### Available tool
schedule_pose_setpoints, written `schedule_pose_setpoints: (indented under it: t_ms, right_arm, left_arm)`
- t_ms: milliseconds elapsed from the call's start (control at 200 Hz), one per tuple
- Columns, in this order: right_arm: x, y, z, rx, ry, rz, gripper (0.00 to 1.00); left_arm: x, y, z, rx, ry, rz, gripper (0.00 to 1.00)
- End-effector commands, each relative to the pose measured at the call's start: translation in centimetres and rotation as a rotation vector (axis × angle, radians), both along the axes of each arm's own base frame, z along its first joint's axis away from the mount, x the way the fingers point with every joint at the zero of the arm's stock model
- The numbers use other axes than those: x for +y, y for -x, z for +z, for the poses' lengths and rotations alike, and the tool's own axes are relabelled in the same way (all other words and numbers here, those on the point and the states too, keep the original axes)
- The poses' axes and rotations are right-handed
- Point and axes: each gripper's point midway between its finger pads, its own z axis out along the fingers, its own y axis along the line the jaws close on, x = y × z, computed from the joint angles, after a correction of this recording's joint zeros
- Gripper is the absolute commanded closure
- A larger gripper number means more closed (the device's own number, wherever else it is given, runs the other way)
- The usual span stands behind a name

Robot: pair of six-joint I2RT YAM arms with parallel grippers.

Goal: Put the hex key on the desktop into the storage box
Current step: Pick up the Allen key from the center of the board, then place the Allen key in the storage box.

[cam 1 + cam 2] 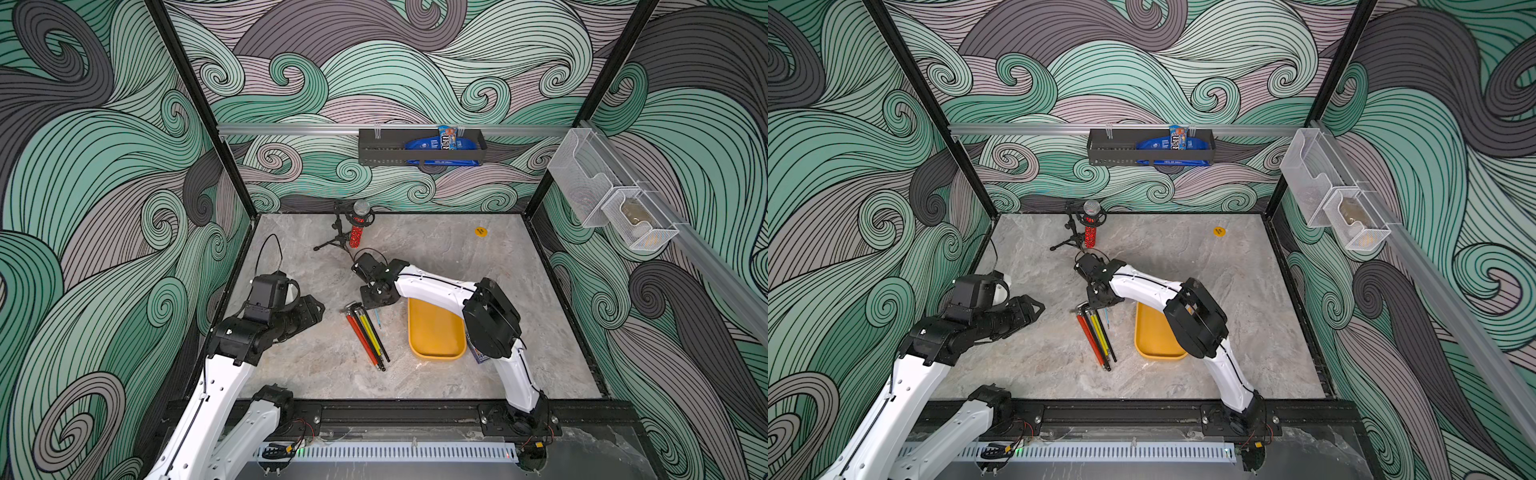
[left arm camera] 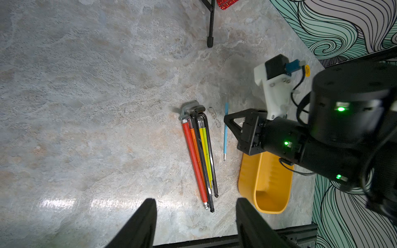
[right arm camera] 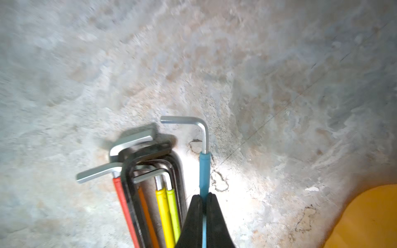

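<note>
Beside the hex-key bundle (image 3: 163, 204), blue hex key (image 3: 203, 171) tight between right fingers (image 3: 195, 214); left fingers (image 2: 146, 221) apart, empty.

In the black rack (image 1: 374, 153), an upright candy packet (image 1: 448, 137) shows large white letters that look like "m&m's", though only part is sharp. The blue bag (image 1: 419, 144) beside it carries white print too small to read. A yellow sticker (image 1: 481, 232) on the worktop (image 1: 498, 257) below the rack bears illegible dark lettering.
</note>
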Motion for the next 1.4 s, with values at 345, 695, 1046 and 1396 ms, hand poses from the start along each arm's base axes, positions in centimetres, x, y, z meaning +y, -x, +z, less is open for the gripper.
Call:
schedule_pose_setpoints:
  t_ms: [345,695,1046,1396]
  right_arm:
    - [-10.3,1.8,10.6,-0.068,-0.141,-0.197,1.0]
    - [-21.5,5.9,4.3,0.047,-0.007,-0.304,1.0]
    - [-22.7,4.8,0.5,0.097,0.031,-0.301,1.0]
    - [-23.5,5.2,-2.5,0.128,0.125,-0.295,1.0]
  left_arm:
    - [-0.1,0.1,0.5,0.007,-0.014,-0.019,0.38]
    - [-0.2,0.1,0.0,0.013,-0.006,-0.021,0.38]
    - [-0.1,0.0,0.3,0.001,-0.007,-0.016,0.38]
    - [-0.1,-0.2,0.3,0.003,-0.006,-0.012,0.37]
